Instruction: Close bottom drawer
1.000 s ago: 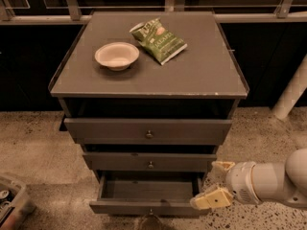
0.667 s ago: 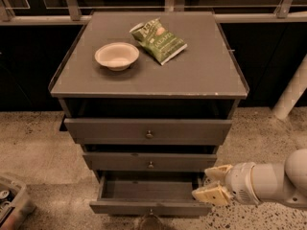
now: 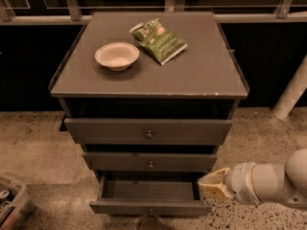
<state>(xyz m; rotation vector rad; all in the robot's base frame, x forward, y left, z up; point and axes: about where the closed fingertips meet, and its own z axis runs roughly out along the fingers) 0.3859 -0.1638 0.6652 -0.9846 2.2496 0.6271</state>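
The bottom drawer point(image 3: 150, 207) is the lowest of three dark grey-brown drawers and is pulled out, showing its empty inside. Its small round knob point(image 3: 151, 212) is at the front panel's middle. My gripper point(image 3: 211, 183), cream-coloured at the end of a white arm, reaches in from the right. It is at the drawer's right side wall, just above its front right corner. I cannot tell whether it touches the drawer.
The middle drawer point(image 3: 150, 162) and the top drawer point(image 3: 148, 131) stand slightly out. A white bowl point(image 3: 116, 55) and a green chip bag point(image 3: 159, 40) lie on the cabinet top. A bin point(image 3: 12, 202) sits on the floor at lower left. A white post point(image 3: 291, 90) stands at the right.
My gripper has stayed at about the same height beside the bottom drawer's right front corner and its tips look closer together. The drawer has not visibly moved.
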